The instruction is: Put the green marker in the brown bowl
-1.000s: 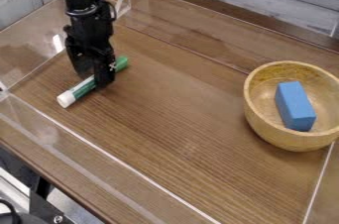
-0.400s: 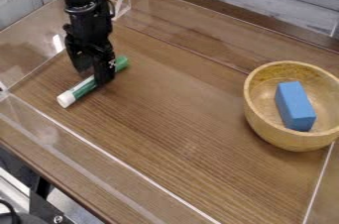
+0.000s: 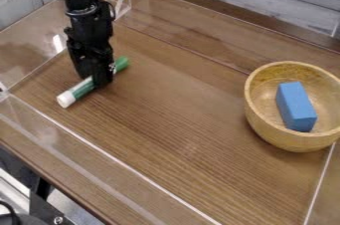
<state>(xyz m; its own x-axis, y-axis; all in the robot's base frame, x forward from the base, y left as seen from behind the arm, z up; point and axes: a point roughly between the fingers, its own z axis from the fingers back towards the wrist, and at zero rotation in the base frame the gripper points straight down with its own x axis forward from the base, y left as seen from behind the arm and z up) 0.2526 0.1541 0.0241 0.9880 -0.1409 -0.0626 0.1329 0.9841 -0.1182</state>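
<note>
The green marker (image 3: 74, 94) lies slanted on the wooden table at the left, its white end toward the front and its green cap (image 3: 121, 66) toward the back right. My gripper (image 3: 94, 77) comes straight down on its middle, and the black fingers have drawn in against the barrel on both sides. The marker rests on the table. The brown bowl (image 3: 260, 117) sits at the right edge, far from the gripper, with a blue block (image 3: 295, 106) lying inside it.
Clear plastic walls (image 3: 27, 45) fence the table on the left, front and right. A wide stretch of bare wood (image 3: 186, 100) lies between the marker and the bowl.
The fingers stood wider apart around the marker before and have now closed in on its barrel. The arm and the marker have stayed in place.
</note>
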